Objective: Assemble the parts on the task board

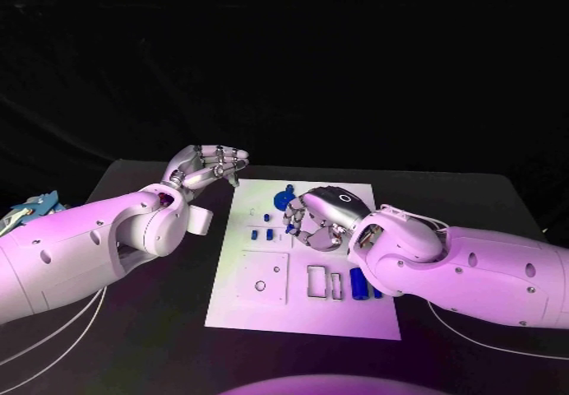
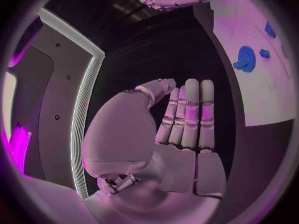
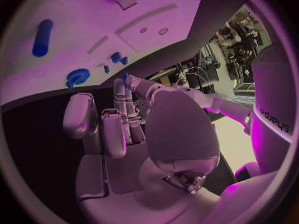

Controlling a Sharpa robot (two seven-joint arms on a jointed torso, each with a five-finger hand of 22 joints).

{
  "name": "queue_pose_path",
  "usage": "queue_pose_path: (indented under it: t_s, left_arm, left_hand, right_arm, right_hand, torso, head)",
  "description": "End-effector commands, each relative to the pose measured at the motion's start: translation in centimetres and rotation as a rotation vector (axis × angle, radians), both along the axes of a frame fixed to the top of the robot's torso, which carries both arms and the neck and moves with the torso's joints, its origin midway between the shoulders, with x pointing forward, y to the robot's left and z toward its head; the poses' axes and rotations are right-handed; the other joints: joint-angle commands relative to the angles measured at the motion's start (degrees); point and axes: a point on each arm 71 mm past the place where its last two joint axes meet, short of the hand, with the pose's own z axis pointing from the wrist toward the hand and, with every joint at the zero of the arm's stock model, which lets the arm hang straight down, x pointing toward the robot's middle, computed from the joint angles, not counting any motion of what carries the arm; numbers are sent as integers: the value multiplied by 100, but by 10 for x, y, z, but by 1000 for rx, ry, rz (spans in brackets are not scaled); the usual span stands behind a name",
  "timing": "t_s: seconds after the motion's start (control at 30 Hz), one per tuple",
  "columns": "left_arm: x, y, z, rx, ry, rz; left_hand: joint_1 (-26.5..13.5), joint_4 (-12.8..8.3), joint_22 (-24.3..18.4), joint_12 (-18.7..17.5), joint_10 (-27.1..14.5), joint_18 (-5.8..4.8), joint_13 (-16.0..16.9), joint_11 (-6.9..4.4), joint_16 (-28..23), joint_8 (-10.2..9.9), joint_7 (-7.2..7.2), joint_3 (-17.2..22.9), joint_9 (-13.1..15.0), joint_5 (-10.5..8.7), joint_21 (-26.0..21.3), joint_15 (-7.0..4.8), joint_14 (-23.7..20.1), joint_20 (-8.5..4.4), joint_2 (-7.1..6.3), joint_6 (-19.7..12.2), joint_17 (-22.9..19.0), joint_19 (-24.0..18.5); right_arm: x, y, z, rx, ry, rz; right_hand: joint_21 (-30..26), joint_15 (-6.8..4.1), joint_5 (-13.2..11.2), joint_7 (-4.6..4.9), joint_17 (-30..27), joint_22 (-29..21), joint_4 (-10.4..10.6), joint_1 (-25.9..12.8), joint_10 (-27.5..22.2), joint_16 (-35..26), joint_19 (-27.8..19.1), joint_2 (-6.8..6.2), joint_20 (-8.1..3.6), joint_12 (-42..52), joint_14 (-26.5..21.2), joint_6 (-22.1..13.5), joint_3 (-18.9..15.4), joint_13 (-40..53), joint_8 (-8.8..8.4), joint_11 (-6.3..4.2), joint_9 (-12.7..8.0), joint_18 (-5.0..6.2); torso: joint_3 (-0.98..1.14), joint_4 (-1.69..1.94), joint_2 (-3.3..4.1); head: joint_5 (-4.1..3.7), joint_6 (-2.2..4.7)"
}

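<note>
Black table [image 1: 474, 197] carries the white task board [image 1: 303, 304] at its middle, with both white arms reaching in from either side. Left hand [image 1: 209, 169] hovers off the board's far left corner, above the dark tabletop; in the left wrist view its fingers [image 2: 190, 114] lie straight and side by side with the thumb stretched forward beside them, and nothing is in it. Right hand [image 1: 322, 217] hangs over the upper middle of the board, fingers curled downward; in the right wrist view a small blue part [image 3: 125, 77] sits at the tips of its fingers [image 3: 119, 97], apparently pinched there. On the board, a round blue disc [image 1: 284, 198] lies near the far edge just beside the right hand, a blue cylinder [image 1: 358, 284] rests near the right edge, and several small blue pieces [image 1: 262, 234] stand in the middle row.
</note>
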Motion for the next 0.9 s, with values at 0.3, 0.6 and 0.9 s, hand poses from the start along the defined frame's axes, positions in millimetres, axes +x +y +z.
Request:
queue_pose_path:
  t_s: [0.3, 0.6, 0.9]
  left_arm:
    - [-1, -7, 1, -34, 25, -13]
    - [-2, -8, 0, -34, 31, -14]
    - [-2, -9, 0, -35, 33, -16]
  left_hand:
    - [16, -26, 8, -22, -42, 70, -8, 12, -21, -22, 47, 3, 4, 10, 23, 19, -37, 10, 6, -18, -7, -56]
    - [10, -23, 9, -21, -45, 70, -9, 13, -21, -22, 47, -1, 5, 9, 23, 21, -38, 12, 7, -18, -8, -59]
    - [1, -20, 10, -20, -51, 70, -11, 15, -18, -23, 48, -6, 5, 8, 22, 24, -37, 16, 7, -20, -8, -63]
  right_arm:
    - [-14, 21, -32, 2, 101, 57]
    - [-19, 25, -47, -22, 142, 68]
    - [-21, 25, -57, -45, 161, 74]
  right_hand:
    - [-40, -27, -10, -2, 2, -13, 37, -66, 23, -22, -20, 13, -38, -45, 181, 26, 15, -8, 21, -3, 4, -27]
    - [-45, -25, -13, 3, 12, -14, 46, -83, 21, -20, -22, 7, -38, -58, 183, 14, 8, -11, 13, 2, 4, -27]
    - [-53, -21, -58, 4, 25, -14, 78, -125, 28, -19, -24, 10, -36, -80, 187, 3, -11, -15, 4, 5, 5, -27]
  torso:
    - [3, -26, 9]
    - [12, -23, 17]
    - [9, -16, 12]
  head:
    - [176, -87]
    - [249, -152]
    - [270, -205]
